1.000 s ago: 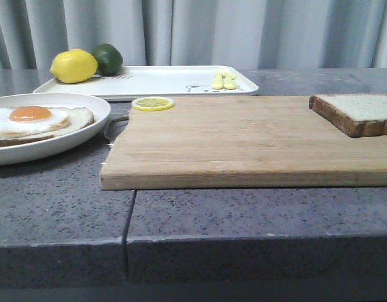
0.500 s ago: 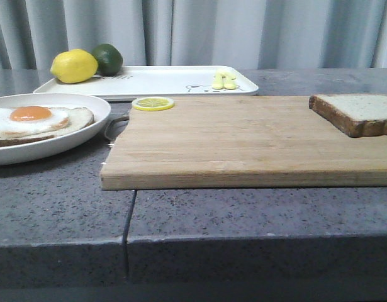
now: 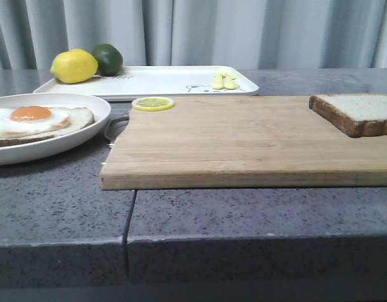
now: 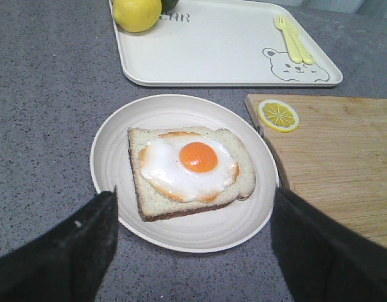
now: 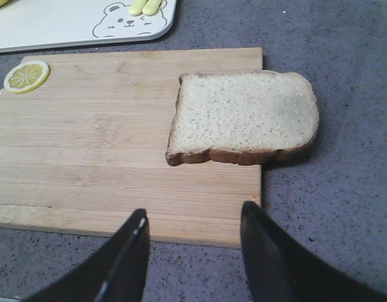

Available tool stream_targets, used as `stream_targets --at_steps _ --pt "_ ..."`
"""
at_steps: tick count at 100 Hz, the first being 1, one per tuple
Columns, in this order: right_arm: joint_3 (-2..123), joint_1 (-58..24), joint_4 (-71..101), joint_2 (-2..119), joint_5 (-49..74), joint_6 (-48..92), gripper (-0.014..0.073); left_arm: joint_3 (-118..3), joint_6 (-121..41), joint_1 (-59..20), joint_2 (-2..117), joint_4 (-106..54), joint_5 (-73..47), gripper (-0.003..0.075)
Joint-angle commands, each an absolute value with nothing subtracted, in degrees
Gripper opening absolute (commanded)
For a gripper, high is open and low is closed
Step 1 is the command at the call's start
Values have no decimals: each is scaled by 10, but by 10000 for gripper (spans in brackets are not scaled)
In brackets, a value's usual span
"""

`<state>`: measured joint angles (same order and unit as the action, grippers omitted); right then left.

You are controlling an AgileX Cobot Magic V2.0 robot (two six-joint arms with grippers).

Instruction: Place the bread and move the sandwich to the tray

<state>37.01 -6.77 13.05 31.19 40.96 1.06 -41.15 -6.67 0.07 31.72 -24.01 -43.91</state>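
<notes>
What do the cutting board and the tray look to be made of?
The cutting board looks like bamboo or wood: pale matte strips with lengthwise grain. The tray looks like smooth white plastic or melamine with a printed bear, though glazed ceramic can't be ruled out.

We can read only "CAR" in grey capitals on the tray (image 4: pixel 224 44), its start hidden behind the lemon (image 4: pixel 137 12).

Left gripper (image 4: pixel 193 251) jaws spread wide; right gripper (image 5: pixel 193 251) jaws parted, both empty
</notes>
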Motion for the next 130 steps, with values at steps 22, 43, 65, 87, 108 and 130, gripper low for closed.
stream_targets --at_steps 22,43,65,87,108,130 --pt "390 -64 138 319 373 17 408 -430 -62 0 324 -257 -406 537" --pt "390 -64 138 319 367 17 408 -430 -62 0 324 -257 -406 537" --pt "390 -64 138 319 364 17 408 -430 -62 0 324 -257 -406 537" --pt "390 -64 146 319 364 17 408 -430 -62 0 324 -257 -406 537" --pt "390 -64 147 319 370 17 408 -430 -62 0 324 -257 -406 537" --pt "390 -64 150 319 368 17 408 -430 -62 0 324 -257 -406 537"
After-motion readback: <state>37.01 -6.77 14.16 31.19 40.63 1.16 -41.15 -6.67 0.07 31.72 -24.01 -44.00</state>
